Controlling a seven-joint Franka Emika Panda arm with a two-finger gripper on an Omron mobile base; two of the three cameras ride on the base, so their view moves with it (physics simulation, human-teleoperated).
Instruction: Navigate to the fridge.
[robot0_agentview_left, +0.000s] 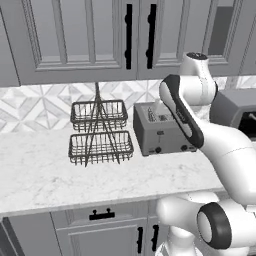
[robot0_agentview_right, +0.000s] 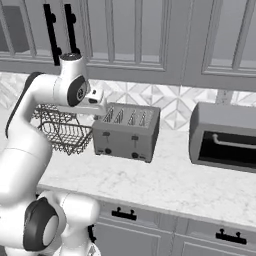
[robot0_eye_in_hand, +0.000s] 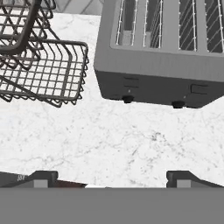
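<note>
White marbled counter (robot0_agentview_left: 45, 175) fills the base's outlook, carrying a two-tier dark wire basket (robot0_agentview_left: 98, 131) and grey four-slot toaster (robot0_agentview_right: 126, 131) beneath the empty, spread pincer (robot0_eye_in_hand: 112, 177) (no fridge visible), so the drive seems largely undone.

Grey panelled cabinets (robot0_agentview_left: 75, 35), patterned tile backsplash (robot0_agentview_left: 30, 107), white marble counter (robot0_agentview_left: 75, 175).

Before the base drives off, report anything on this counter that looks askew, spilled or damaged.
Nothing stands out. The two-tier wire basket stands upright on the marble counter, with the toaster square beside it and the toaster oven further along, door shut. No spills show. The gripper hangs open above the bare counter.
</note>
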